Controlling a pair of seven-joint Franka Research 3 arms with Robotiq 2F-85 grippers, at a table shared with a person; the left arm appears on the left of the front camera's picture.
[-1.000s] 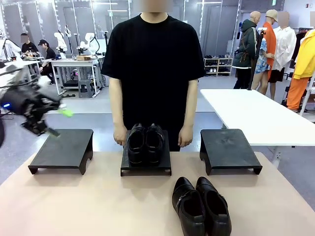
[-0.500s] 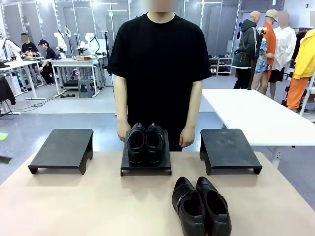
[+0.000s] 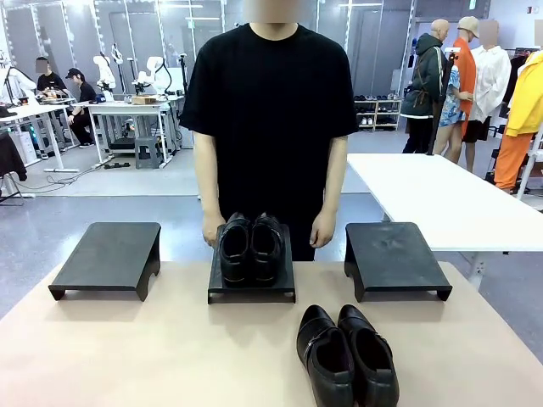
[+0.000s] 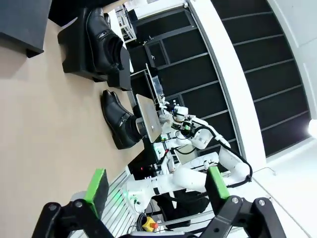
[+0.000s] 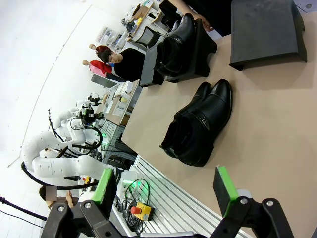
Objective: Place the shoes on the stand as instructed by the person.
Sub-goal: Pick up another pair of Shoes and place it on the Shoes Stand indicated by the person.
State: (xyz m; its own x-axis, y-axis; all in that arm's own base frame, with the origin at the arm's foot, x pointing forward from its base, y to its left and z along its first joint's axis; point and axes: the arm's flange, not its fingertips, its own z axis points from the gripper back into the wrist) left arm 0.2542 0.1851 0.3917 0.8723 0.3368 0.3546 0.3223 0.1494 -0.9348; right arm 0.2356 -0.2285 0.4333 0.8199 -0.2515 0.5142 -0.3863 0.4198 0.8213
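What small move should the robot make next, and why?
Probably bring the open right tool toward the loose pair of shoes: it lies on the table, on no stand, at that arm's side.

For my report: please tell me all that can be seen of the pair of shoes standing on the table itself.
The pair on the table is glossy black, leather by its look, with rounded toes and a buckled strap across each top. The two shoes stand upright, side by side and touching, toes toward the person, on the tan tabletop in front of the gap between the middle stand and the right stand. Nothing else touches them.
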